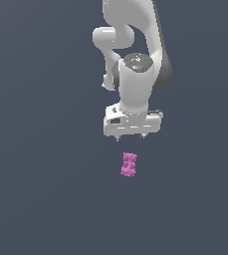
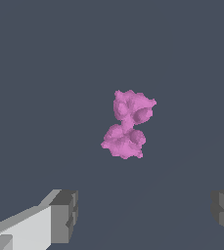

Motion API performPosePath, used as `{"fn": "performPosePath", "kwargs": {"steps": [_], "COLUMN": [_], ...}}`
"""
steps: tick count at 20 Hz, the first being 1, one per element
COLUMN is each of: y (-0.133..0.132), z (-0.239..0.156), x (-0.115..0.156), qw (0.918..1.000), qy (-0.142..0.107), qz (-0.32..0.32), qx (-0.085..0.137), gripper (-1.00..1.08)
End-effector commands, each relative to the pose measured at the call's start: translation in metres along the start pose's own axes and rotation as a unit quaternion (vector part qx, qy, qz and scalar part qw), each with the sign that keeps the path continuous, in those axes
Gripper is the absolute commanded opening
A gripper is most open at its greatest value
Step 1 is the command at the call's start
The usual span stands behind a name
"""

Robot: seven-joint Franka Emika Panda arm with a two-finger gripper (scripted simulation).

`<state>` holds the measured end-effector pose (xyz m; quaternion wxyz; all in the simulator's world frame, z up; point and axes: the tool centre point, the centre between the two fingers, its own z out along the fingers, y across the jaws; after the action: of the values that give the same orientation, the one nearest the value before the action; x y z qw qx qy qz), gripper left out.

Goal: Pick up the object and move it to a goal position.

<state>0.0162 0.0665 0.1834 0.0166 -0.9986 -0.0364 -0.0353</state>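
Alignment is what our next move turns on: in the exterior view the lump lies on the grey floor at about 6 o'clock from our gripper, near it but apart, with its long axis running roughly 12 to 6. Our fingers stand wide apart and hold nothing. Only the wrist view shows the lump's pinched waist and that it sits off the line between the pads, while only the exterior view shows the arm above it.
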Motion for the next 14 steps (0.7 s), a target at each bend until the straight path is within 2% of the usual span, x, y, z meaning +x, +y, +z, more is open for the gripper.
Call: {"fn": "performPosePath", "kwargs": {"steps": [1, 14], "y": [-0.007, -0.003], "z": [-0.001, 0.012], "x": [0.001, 0.016], "qw": [1.0000, 0.9995], "qy": [0.002, -0.008], "qz": [-0.003, 0.032], "qx": [0.002, -0.001], "gripper": [1.00, 1.00]}}
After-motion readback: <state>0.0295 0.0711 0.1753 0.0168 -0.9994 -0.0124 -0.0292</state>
